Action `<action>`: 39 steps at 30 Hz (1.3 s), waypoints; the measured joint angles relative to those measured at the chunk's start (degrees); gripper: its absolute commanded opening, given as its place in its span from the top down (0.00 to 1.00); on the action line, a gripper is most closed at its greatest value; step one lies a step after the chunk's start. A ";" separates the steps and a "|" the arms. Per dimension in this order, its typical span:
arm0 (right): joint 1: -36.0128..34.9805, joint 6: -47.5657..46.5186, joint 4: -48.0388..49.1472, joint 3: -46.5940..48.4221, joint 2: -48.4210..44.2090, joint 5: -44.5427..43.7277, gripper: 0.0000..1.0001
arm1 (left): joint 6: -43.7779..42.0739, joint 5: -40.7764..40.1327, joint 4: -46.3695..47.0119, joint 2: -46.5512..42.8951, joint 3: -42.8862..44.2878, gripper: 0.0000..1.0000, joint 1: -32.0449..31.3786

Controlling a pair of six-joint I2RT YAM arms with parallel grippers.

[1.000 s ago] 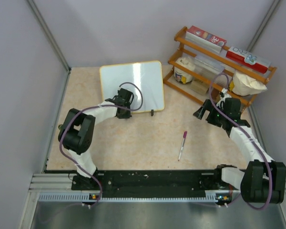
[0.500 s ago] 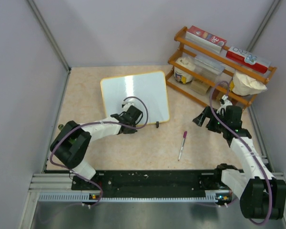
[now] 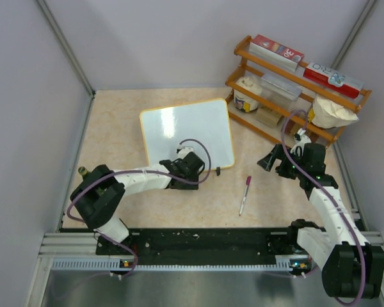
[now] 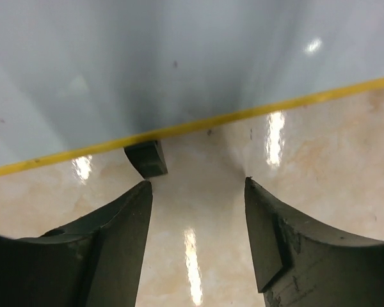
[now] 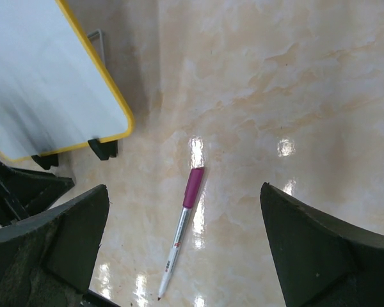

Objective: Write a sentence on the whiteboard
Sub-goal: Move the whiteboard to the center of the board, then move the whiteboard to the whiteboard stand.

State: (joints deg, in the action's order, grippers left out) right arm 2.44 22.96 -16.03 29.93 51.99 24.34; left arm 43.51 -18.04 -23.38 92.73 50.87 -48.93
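A: One beige marbled table (image 3: 115,121) — what is the biggest thing on it?

B: The wooden rack (image 3: 256,126) at two o'clock, its shelves loaded. Next in size is the whiteboard (image 3: 185,131). It lies flat just toward eleven o'clock of the table's middle, glossy with glare on it. It is turned a little, so its near right corner points to four o'clock.

A: And the left gripper (image 4: 198,192)?

B: It sits low at the board's near edge, at six o'clock of it. Its fingers stand apart with bare table between them and nothing is clamped. The board's yellow edge runs just beyond the tips.

A: The right gripper (image 3: 269,158)?

B: It hangs above the table at three o'clock of the board, well apart from it, jaws spread wide and empty.

A: Anything smaller?

B: A pen (image 3: 244,195) with a white barrel and a magenta cap lies on the table at four o'clock of the board, its cap pointing to twelve. Smallest is a black clip foot (image 4: 147,158) under the board's edge — just ahead of the finger on the left of the left wrist view.
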 measured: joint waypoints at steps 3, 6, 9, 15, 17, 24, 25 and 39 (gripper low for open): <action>0.00 0.00 0.31 0.00 0.00 0.83 0.01 | -0.02 2.73 -1.31 -2.10 -1.27 0.32 -0.50; 0.00 0.00 0.90 0.02 0.15 1.73 0.01 | -1.09 5.20 -4.68 -5.25 -2.80 0.26 -0.57; -0.61 -0.31 1.70 0.07 1.05 2.19 0.01 | -3.04 6.45 -7.91 -9.31 -2.82 0.20 -0.57; -7.34 -1.46 1.86 1.79 4.70 0.94 0.01 | -7.56 8.92 -12.15 -18.84 -0.55 0.15 2.54; -10.73 -1.70 1.92 3.41 6.16 0.11 0.01 | -9.07 10.88 -12.17 -20.85 0.87 0.15 5.97; -20.55 -1.92 2.03 8.55 11.47 -5.68 0.02 | -13.90 22.91 -9.40 -22.82 1.84 0.15 23.82; -21.75 -1.92 2.01 9.11 12.35 -6.67 0.04 | -14.53 24.92 -9.11 -22.82 1.86 0.15 26.64; -35.76 -1.62 2.69 16.06 30.08 -17.18 0.35 | -16.98 37.77 -5.53 -22.80 1.90 0.15 51.56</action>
State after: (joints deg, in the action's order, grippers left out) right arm -33.32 21.34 -13.34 46.00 82.06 7.16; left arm 26.52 19.73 -28.91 69.93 52.77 2.63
